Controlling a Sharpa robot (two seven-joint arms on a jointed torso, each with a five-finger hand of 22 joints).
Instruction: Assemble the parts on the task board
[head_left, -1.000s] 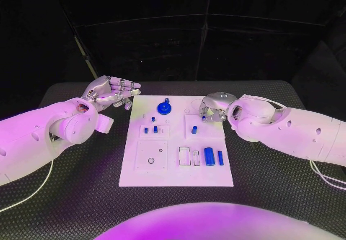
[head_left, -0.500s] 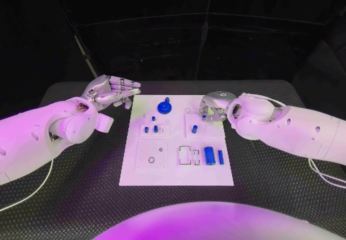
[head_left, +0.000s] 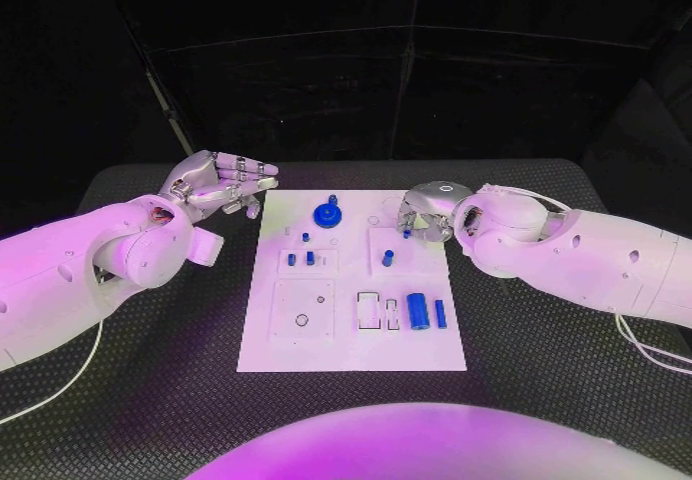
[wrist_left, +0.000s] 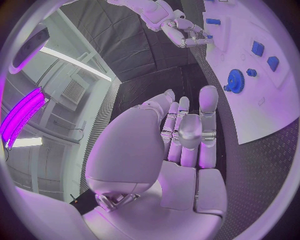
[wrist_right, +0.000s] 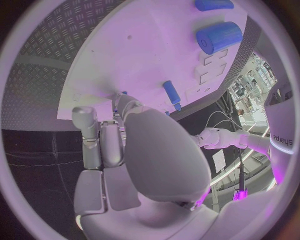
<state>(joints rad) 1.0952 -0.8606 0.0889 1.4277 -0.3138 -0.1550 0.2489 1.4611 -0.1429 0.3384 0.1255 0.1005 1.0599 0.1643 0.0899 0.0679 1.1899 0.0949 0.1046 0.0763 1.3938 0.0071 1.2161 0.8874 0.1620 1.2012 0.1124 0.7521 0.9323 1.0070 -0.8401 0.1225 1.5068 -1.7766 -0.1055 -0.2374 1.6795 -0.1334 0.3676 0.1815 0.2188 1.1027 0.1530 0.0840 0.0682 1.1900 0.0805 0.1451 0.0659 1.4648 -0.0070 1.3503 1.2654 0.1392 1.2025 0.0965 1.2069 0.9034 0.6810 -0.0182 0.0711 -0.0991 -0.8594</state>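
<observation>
White task board (head_left: 353, 340) lies mid-table with blue parts (head_left: 418, 311) on it. Left hand (head_left: 219, 183) raised palm-sideways just off the board's far-left corner — fingers loosely curled, holding nothing. Right hand (head_left: 423, 210) bent down over the board's far-right edge, a small blue part (head_left: 407, 232) at its fingertips — grip can't tell.

I see my right hand (head_left: 424, 212) has moved a little away from me along the far right part of the task board (head_left: 353, 345), and a small blue part (head_left: 407, 233) now shows under its fingers.
</observation>
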